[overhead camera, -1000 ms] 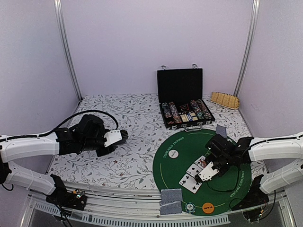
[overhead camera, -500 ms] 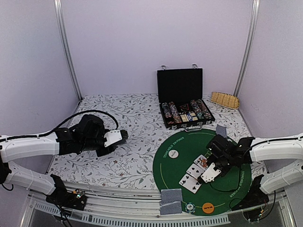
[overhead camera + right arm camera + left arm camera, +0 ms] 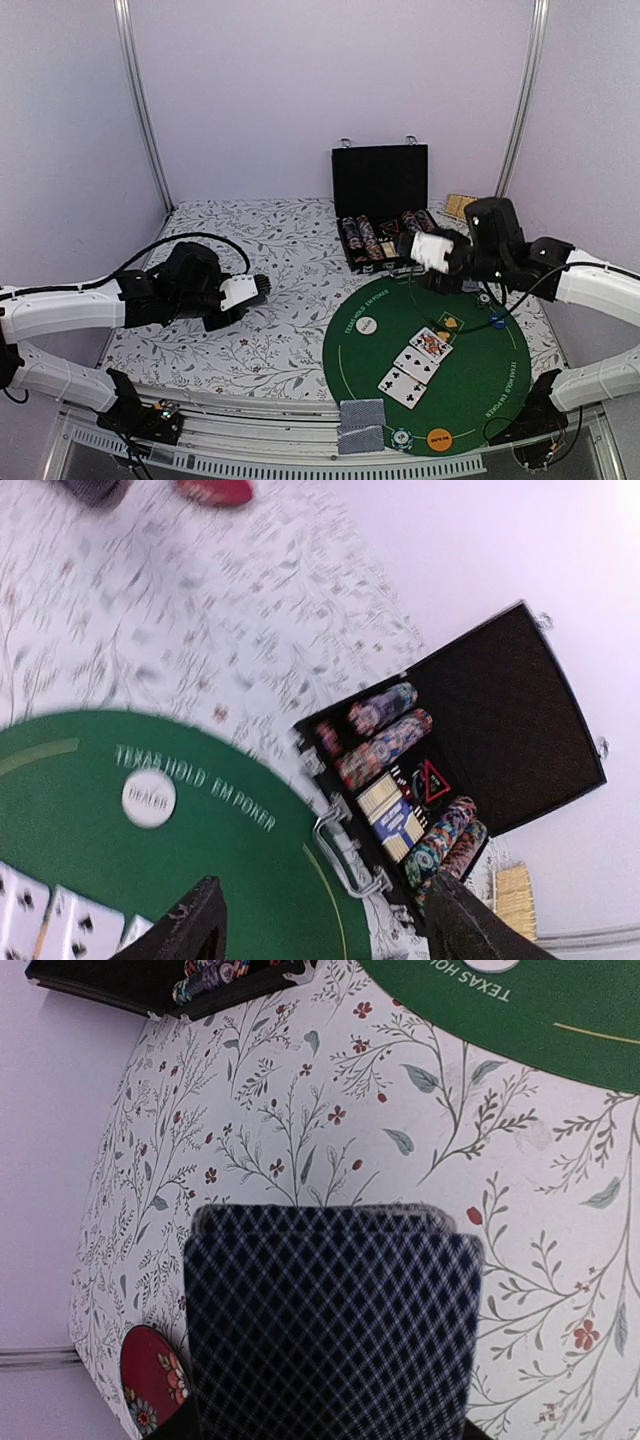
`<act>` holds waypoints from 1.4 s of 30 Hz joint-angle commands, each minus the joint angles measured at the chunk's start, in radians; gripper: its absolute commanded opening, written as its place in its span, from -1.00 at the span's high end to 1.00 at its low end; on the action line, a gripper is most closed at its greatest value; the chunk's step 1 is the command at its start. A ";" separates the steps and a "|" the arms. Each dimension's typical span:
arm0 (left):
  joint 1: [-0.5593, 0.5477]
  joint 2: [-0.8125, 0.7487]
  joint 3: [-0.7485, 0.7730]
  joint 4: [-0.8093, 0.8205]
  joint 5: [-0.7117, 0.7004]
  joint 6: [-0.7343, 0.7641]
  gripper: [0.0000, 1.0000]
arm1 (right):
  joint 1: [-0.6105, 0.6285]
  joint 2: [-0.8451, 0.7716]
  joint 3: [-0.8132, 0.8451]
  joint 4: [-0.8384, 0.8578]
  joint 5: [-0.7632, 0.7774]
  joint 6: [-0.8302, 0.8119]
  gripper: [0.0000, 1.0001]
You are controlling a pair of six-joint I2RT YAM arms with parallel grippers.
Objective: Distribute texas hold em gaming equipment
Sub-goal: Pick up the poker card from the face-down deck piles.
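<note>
My left gripper (image 3: 257, 288) hovers over the floral cloth left of the green mat (image 3: 480, 385), shut on a stack of blue-patterned cards (image 3: 330, 1320) that hides its fingers. My right gripper (image 3: 425, 250) is raised over the mat's far edge by the chip case (image 3: 390, 240), open with nothing between its fingers (image 3: 190, 925). Three face-up cards (image 3: 415, 362) lie in a row on the mat. A white dealer disc (image 3: 367, 325), a blue disc (image 3: 497, 322) and an orange disc (image 3: 438, 437) also rest there. Face-down cards (image 3: 361, 420) and a striped chip (image 3: 402, 436) sit at the near edge.
The open black case holds rows of chips (image 3: 385, 748) and a boxed deck (image 3: 395, 820). A red dish (image 3: 150, 1380) lies on the cloth near my left gripper. A woven tan piece (image 3: 458, 205) shows partly behind my right arm. Walls close in the back and sides.
My right gripper has opened, lifted off the row of face-up cards and swung up toward the case; the card it held is no longer in it. The left arm has not moved.
</note>
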 commanded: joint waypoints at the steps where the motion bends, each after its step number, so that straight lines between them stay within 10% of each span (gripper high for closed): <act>1: -0.011 -0.013 0.000 0.005 0.020 0.003 0.06 | -0.105 0.137 0.141 0.202 -0.286 0.779 -0.47; 10: -0.011 -0.024 0.003 0.012 0.025 0.001 0.06 | -0.098 0.744 0.467 0.508 -0.886 1.498 -0.59; 18: -0.012 -0.033 -0.003 0.018 0.020 0.004 0.05 | 0.042 1.038 0.733 0.511 -0.985 1.492 -0.71; 42: -0.010 -0.016 0.002 0.025 0.017 -0.002 0.06 | 0.125 1.255 0.889 0.566 -1.035 1.518 -0.71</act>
